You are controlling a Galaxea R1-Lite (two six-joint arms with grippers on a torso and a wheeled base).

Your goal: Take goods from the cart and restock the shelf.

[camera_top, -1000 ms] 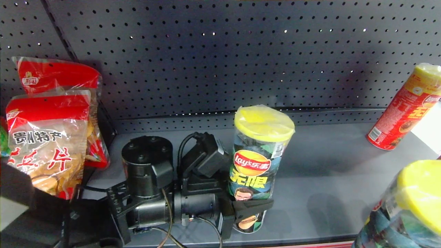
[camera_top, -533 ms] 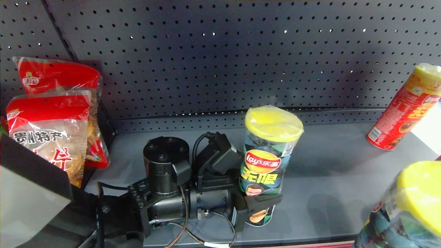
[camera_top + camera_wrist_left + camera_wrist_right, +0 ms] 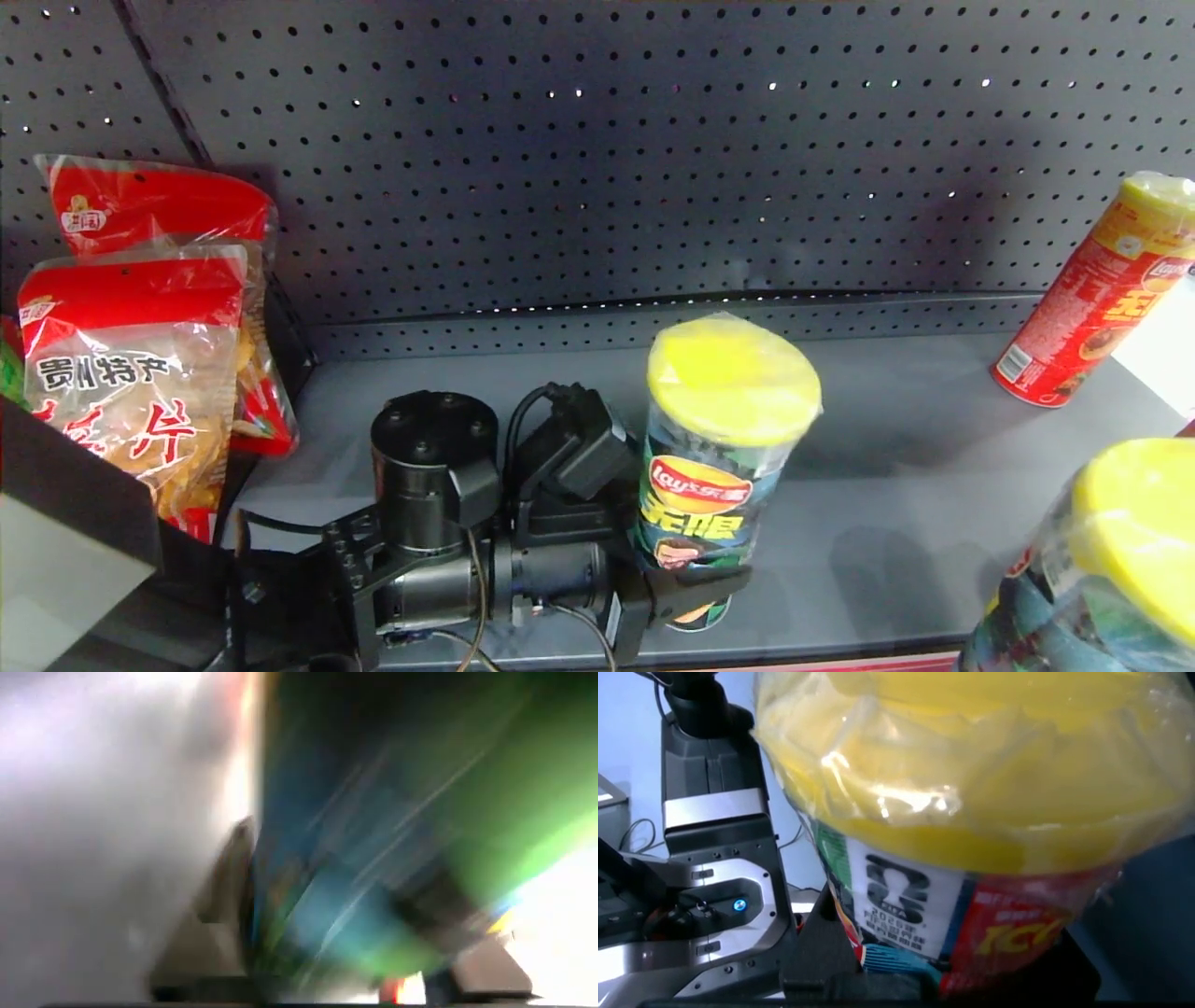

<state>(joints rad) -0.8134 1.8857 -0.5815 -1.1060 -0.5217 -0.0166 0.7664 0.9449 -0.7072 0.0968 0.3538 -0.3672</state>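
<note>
Standing nearly upright, lid up, chip can (image 3: 714, 467) sits in left claw (image 3: 689, 577).

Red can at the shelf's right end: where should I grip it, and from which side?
Probably midway up the red can, from the open front of the shelf: the cylinder leans rightward, pegboard behind, so match its tilt.

At the shelf (image 3: 887, 448): chip can (image 3: 714, 485) mid-front (in the left gripper (image 3: 691, 583)), snack bags (image 3: 131, 373) left, leaning can (image 3: 1092, 299) far right; second can (image 3: 1102, 569) nearest right.
</note>
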